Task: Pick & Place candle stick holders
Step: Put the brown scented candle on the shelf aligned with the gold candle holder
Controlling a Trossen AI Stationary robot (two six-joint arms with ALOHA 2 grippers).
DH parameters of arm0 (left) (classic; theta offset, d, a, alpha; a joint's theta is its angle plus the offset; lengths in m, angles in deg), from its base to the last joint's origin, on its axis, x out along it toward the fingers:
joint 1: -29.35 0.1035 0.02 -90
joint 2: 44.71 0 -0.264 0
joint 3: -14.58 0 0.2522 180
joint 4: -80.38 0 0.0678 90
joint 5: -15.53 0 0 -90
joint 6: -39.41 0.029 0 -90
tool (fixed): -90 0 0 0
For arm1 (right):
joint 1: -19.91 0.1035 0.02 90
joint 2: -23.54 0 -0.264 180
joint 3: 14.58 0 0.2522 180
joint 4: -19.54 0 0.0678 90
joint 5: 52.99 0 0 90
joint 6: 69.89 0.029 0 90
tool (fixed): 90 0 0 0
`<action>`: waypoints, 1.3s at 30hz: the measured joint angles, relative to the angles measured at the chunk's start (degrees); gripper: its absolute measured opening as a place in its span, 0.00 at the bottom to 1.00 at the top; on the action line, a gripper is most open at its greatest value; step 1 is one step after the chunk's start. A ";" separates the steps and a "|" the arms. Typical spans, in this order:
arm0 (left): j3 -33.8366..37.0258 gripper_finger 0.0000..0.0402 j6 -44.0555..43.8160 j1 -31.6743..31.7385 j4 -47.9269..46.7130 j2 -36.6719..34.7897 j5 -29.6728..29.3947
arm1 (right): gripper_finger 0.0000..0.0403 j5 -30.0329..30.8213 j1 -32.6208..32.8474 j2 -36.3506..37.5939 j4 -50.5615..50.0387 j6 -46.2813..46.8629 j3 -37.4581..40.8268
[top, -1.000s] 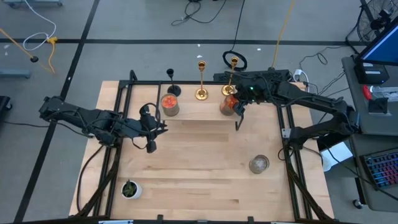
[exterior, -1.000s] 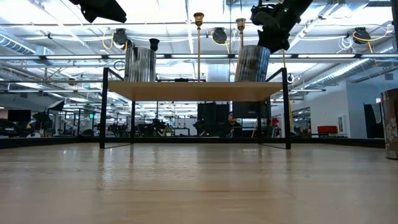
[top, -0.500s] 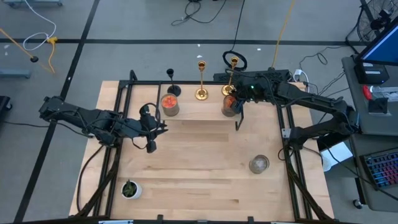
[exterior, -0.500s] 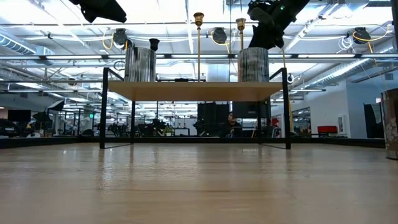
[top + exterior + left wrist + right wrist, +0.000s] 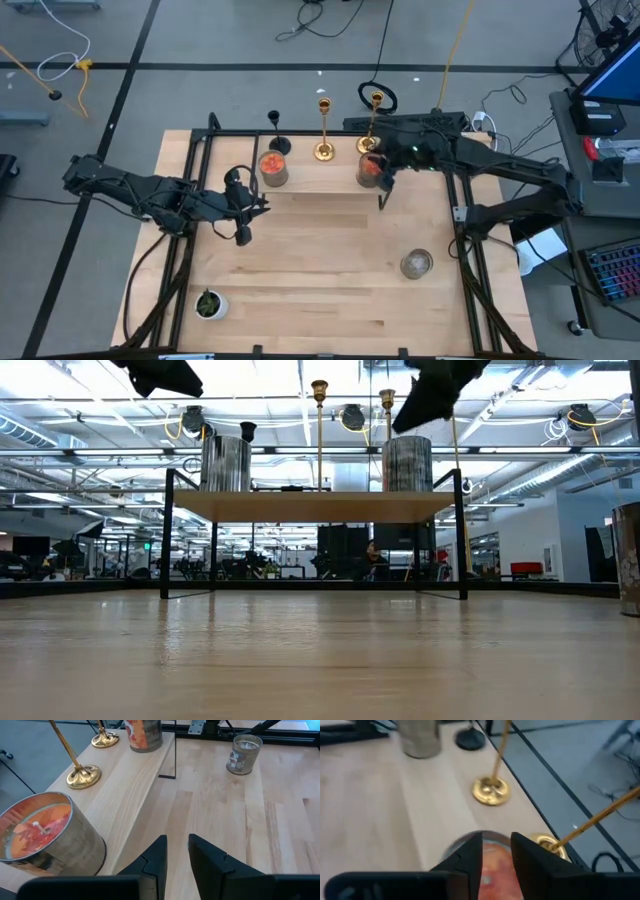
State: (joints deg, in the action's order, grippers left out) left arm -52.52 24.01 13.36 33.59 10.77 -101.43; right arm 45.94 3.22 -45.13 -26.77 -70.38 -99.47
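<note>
Right gripper (image 5: pixel 380 172) above candle tin, just beside gold candlestick (image 5: pixel 372 125).

Raised wooden shelf (image 5: pixel 315 506) on thin black legs, mid-frame. On it: two metallic candle tins (image 5: pixel 226 463) (image 5: pixel 407 463), two tall gold candlesticks (image 5: pixel 319 430) (image 5: pixel 387 415) between them, and a short black candlestick (image 5: pixel 248 431) by the left tin. Dark arm parts intrude at upper left (image 5: pixel 160 374) and upper right (image 5: pixel 432 390); fingers indistinct.
</note>
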 joint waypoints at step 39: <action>0.00 0.21 -0.96 0.00 0.30 -0.02 -0.09 | 0.32 -15.19 43.02 2.21 -32.39 70.41 21.53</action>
State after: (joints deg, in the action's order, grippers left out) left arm -52.52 23.04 13.36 33.88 10.76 -101.52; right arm 30.75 46.24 -42.92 -59.16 0.03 -77.94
